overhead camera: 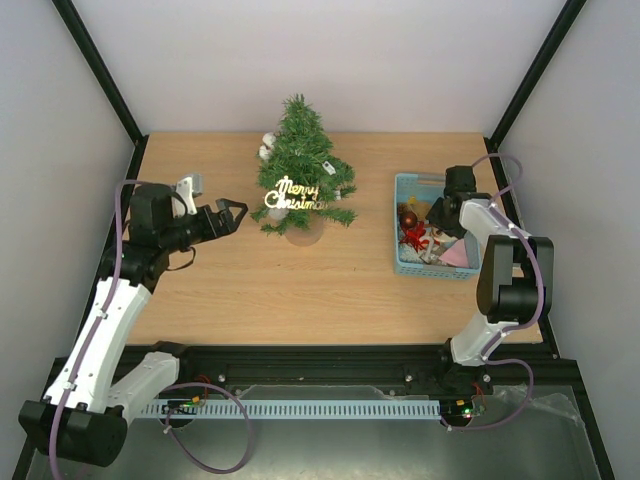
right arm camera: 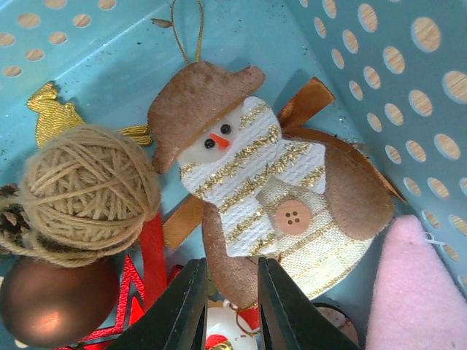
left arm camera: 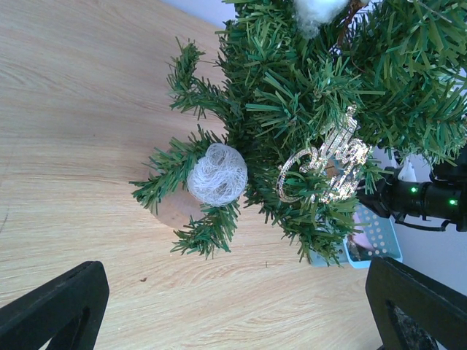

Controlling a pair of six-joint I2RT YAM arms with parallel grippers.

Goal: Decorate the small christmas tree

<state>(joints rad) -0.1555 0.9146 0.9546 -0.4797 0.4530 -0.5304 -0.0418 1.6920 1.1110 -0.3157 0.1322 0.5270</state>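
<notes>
left arm bent, left gripper (overhead camera: 232,212) level, jaws wide apart, facing the small christmas tree (overhead camera: 300,165) at the wooden table's (overhead camera: 300,290) back centre. right arm dips into the perforated light-blue plastic basket (overhead camera: 402,185); right gripper (right arm camera: 232,271) jaws nearly together over a brown-and-white felt snowman (right arm camera: 270,182), grip uncertain. branches hide most of the tree's base. gold glitter sign (overhead camera: 294,194) reads "merry christmas".

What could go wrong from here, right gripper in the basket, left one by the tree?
1. The right gripper, its gap narrow, sits at the lower edge of the snowman: an edge pinch may slip or snag the yarn ball beside it.
2. The left gripper hangs open close to the small christmas tree: a nudge might tip it or shake off the white ball.
</notes>
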